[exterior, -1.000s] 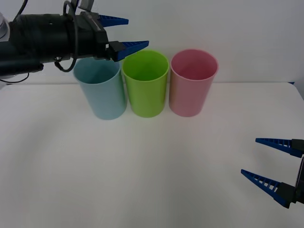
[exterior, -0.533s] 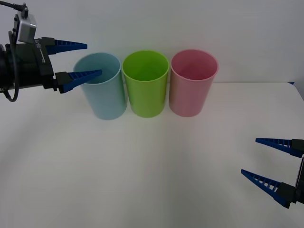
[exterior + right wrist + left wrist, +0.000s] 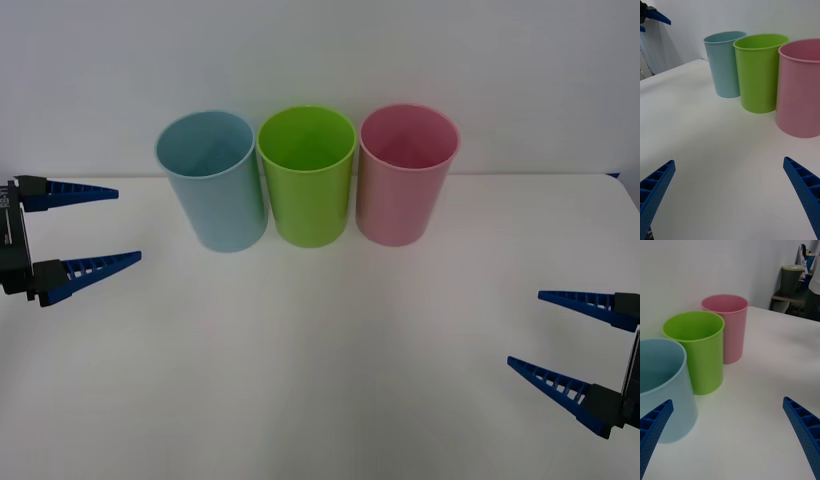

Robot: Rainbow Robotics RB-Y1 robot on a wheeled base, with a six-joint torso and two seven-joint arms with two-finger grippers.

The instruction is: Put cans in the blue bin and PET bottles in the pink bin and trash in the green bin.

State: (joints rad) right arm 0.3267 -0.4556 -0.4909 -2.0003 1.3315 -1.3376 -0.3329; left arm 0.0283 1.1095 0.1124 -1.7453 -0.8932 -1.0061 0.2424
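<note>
Three bins stand in a row at the back of the white table: the blue bin (image 3: 211,180) on the left, the green bin (image 3: 307,175) in the middle, the pink bin (image 3: 406,173) on the right. They appear again as blue bin (image 3: 724,63), green bin (image 3: 759,71), pink bin (image 3: 800,88) and blue bin (image 3: 660,386), green bin (image 3: 696,348), pink bin (image 3: 727,324). My left gripper (image 3: 95,228) is open at the table's left edge, holding nothing. My right gripper (image 3: 560,338) is open at the front right, also holding nothing. No cans, PET bottles or trash are in view.
The white table (image 3: 320,340) stretches bare in front of the bins, with a pale wall behind them. Off the table's far side stands a dark shelf with a grey-green container (image 3: 792,277).
My left gripper has drawn back from above the blue and green bins, moving left and down to the table's left edge, still open. The right arm has not moved.
</note>
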